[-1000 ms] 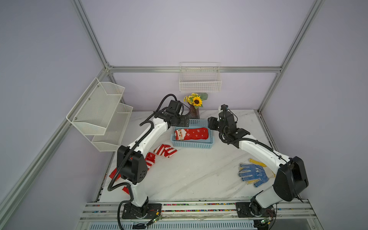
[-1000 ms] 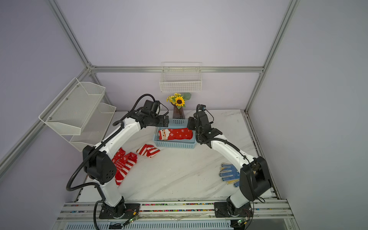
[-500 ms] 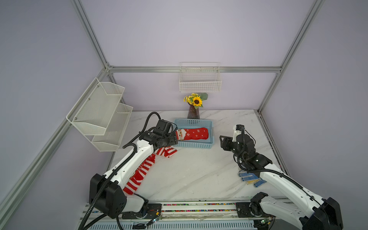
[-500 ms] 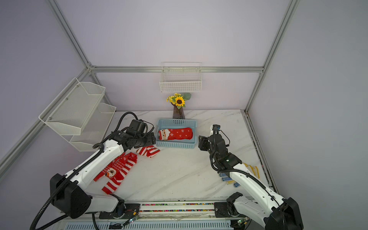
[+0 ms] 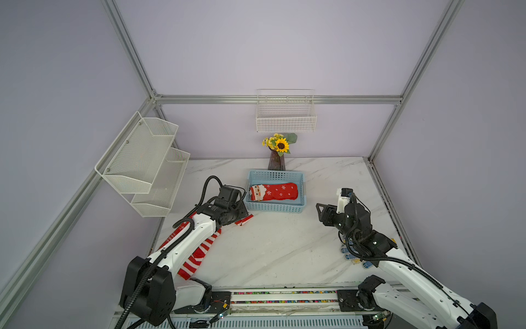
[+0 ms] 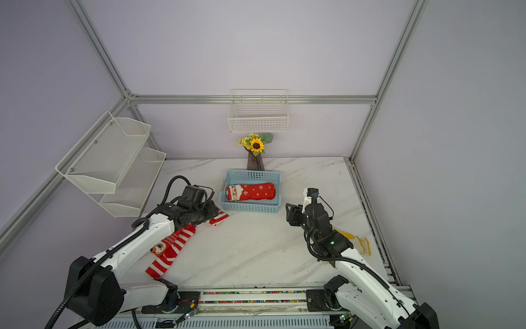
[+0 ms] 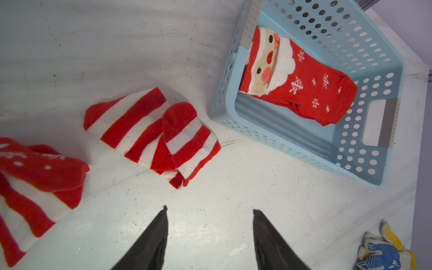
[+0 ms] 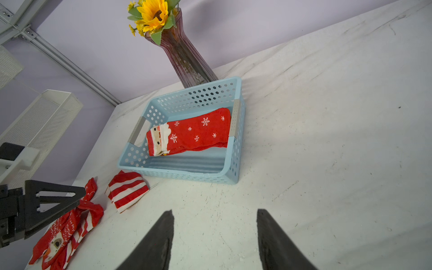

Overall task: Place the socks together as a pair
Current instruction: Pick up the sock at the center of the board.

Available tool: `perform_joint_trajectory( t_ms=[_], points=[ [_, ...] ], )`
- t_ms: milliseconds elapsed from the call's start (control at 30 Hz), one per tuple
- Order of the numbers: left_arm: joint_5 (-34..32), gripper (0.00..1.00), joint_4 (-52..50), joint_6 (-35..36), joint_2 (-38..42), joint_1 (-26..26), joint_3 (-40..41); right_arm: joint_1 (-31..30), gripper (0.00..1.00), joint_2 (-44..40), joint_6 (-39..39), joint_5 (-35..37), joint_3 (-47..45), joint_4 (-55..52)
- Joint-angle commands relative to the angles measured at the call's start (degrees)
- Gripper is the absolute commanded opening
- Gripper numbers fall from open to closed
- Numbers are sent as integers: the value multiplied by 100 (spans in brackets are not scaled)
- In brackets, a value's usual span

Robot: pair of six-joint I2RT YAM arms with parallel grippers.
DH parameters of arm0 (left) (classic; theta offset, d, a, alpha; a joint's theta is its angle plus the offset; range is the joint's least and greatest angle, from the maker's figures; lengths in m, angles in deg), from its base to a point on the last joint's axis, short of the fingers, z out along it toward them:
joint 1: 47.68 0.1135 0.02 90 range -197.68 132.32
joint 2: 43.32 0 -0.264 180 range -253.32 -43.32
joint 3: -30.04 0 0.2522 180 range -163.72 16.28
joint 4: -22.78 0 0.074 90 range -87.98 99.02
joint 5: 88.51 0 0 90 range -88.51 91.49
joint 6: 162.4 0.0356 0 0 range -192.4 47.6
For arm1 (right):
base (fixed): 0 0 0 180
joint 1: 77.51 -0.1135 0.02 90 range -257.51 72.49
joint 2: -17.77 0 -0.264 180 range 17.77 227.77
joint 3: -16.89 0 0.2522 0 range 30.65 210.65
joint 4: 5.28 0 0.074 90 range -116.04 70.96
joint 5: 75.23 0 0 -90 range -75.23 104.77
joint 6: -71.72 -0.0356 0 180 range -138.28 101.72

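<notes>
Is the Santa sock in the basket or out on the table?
In. The Santa sock lies on the floor of the basket, within its walls.

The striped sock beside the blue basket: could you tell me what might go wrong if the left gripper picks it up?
The striped sock lies in overlapping layers, so the open left gripper might pinch only one. It sits close to the basket, which the gripper could bump. The other socks lie partly under the left arm and could be dragged.
</notes>
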Motion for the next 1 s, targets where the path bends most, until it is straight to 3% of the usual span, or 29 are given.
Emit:
perform_joint_trajectory(
  t_ms=[0,633,800,900,967],
  points=[
    [215,55,542,-133,-142,200,270,-6,59,-98,-149,9,-48,-117],
    [539,48,1443,-422,-1083,579,511,-12,58,274,-88,303,103,-111],
    [569,35,1716,-414,-1219,600,585,-6,57,424,-72,313,226,-173],
    [712,32,2046,-456,-1236,627,690,-10,57,457,-27,352,285,-238],
    [743,23,2169,-459,-1234,627,735,-6,57,443,5,450,342,-349]
  ],
)
